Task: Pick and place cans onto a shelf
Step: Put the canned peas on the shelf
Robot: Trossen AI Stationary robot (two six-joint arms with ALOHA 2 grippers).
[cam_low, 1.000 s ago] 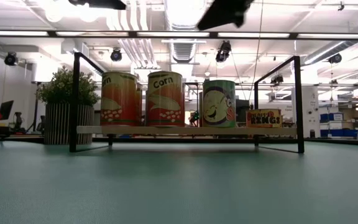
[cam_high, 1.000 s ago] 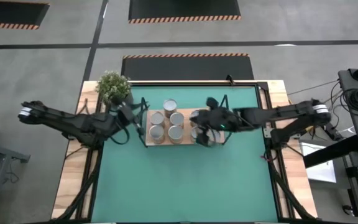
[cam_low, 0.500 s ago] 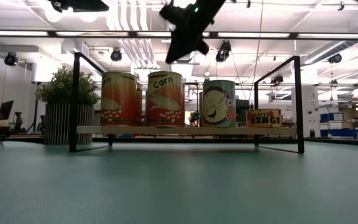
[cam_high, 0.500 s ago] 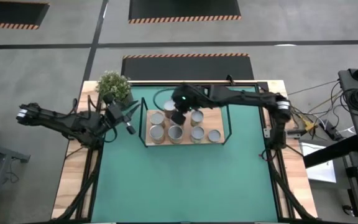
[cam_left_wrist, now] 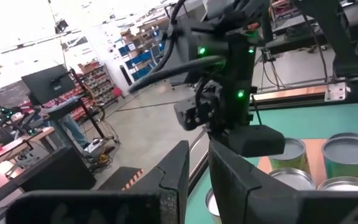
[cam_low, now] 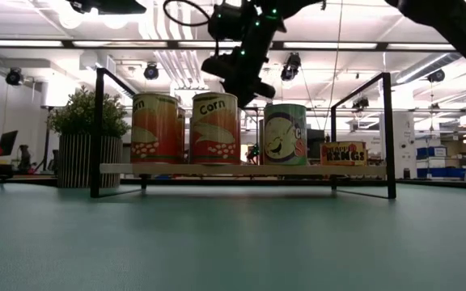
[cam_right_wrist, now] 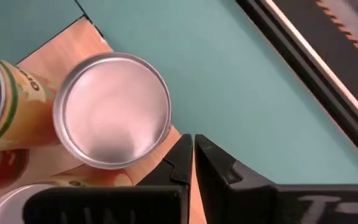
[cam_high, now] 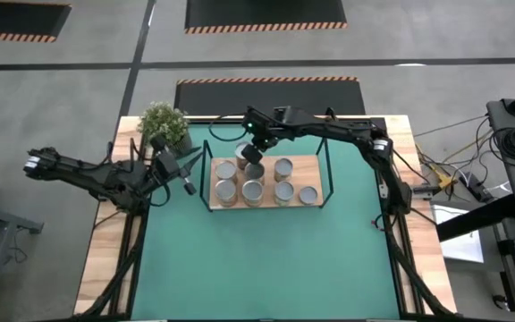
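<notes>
Several cans (cam_high: 253, 189) with shiny tops stand upright on the shelf (cam_high: 304, 170), a wooden board in a black wire frame. In the low view they show corn labels (cam_low: 215, 128) and a green label (cam_low: 285, 133). My right gripper (cam_high: 254, 156) hangs shut and slanting down over the board's far left part, just above can height (cam_low: 247, 85). In its wrist view its shut tips (cam_right_wrist: 193, 152) sit beside the top of the far-corner can (cam_right_wrist: 112, 109) and touch nothing. My left gripper (cam_high: 186, 179) waits level, left of the shelf, its fingers (cam_left_wrist: 197, 180) together and holding nothing.
A potted plant (cam_high: 163, 123) stands at the table's far left corner. The shelf's upright posts (cam_low: 387, 133) rise around the board. The green mat (cam_high: 266, 259) lies between the shelf and the near edge. A flat tin (cam_low: 343, 153) sits at the board's right end.
My right gripper has swung from the shelf's right end toward the table's left and far edge, over the cans, tipping more steeply downward and rolling; it stays shut. My left gripper has drawn back a little toward the left edge. The cans have not moved.
</notes>
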